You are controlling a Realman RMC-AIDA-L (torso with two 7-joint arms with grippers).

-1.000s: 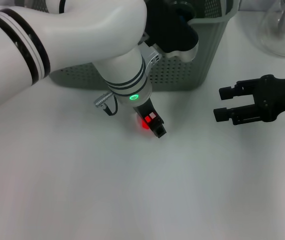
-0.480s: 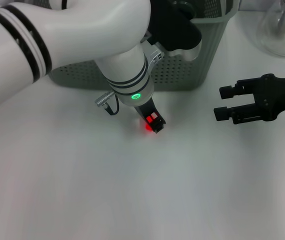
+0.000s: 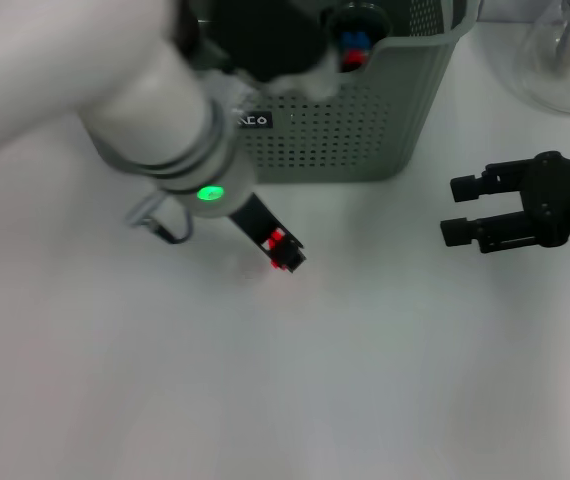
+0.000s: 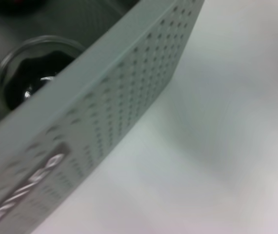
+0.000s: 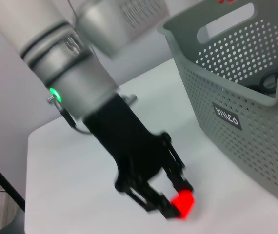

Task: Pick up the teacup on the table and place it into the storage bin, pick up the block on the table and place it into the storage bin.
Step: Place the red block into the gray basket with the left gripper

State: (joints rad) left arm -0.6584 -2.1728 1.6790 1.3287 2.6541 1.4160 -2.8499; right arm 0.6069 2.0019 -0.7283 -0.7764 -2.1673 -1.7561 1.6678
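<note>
1. The left gripper [image 3: 283, 250] hangs low over the white table [image 3: 295, 380], just in front of the storage bin's near wall; its jaws pinch a small red block [image 5: 182, 203], which sits at the fingertips close to the tabletop.
2. The right gripper [image 3: 465, 207] rests towards the table's right edge, well apart from the block; its jaws are spread with nothing between them.
3. The storage bin [image 3: 365, 130], grey-green with perforated sides and a cut-out handle, stands at the table's far edge; inside, a glass teacup [image 4: 31, 68] lies against the near wall, and something red and blue shows near the rim, too small to name.
4. A small black label [image 5: 226, 115] on the bin's near wall carries white lettering; the word cannot be read.
5. A clear glass vessel [image 3: 565, 60] stands at the far right corner.
</note>
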